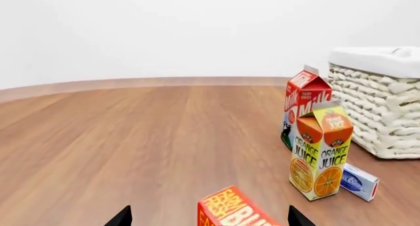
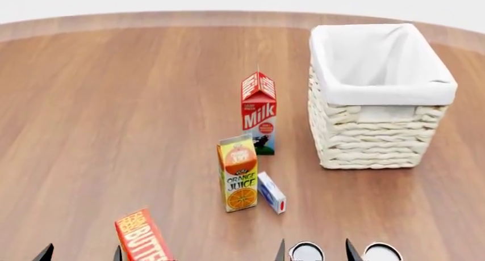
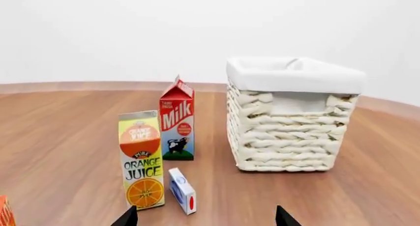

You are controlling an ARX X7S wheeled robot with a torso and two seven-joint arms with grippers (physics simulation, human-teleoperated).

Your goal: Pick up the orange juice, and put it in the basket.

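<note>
The left gripper [image 2: 79, 253] sits at the 7 o'clock edge of the head view, only its dark tips showing. Its fingers [image 1: 121, 217] stand apart and hold nothing. Just beside them, a red butter box [image 2: 142, 236] lies flat on the wooden worktop [image 2: 113, 113]; it is likely only a bystander here.

Toward the centre, the orange juice [image 2: 238, 173] stands upright and free, untouched by either gripper. A small white and blue box [image 2: 271, 192] lies just beside its base at 3 o'clock, which may crowd a finger closing on that side. The milk carton [image 2: 259, 112] stands behind the juice at about 12 o'clock, apart from it, so a grasp from the near side looks less hindered.

The right gripper [image 2: 314, 251] waits at 5 o'clock, its fingers [image 3: 127, 217] also spread wide and empty. From its wrist view the juice is off to one side, so it probably needs to swing across before closing.

The basket [image 2: 379, 130] stands at 2 o'clock, open-topped and near the cartons. Judging by this layout, the carry would be short, and the tall carton must clear the rim.
</note>
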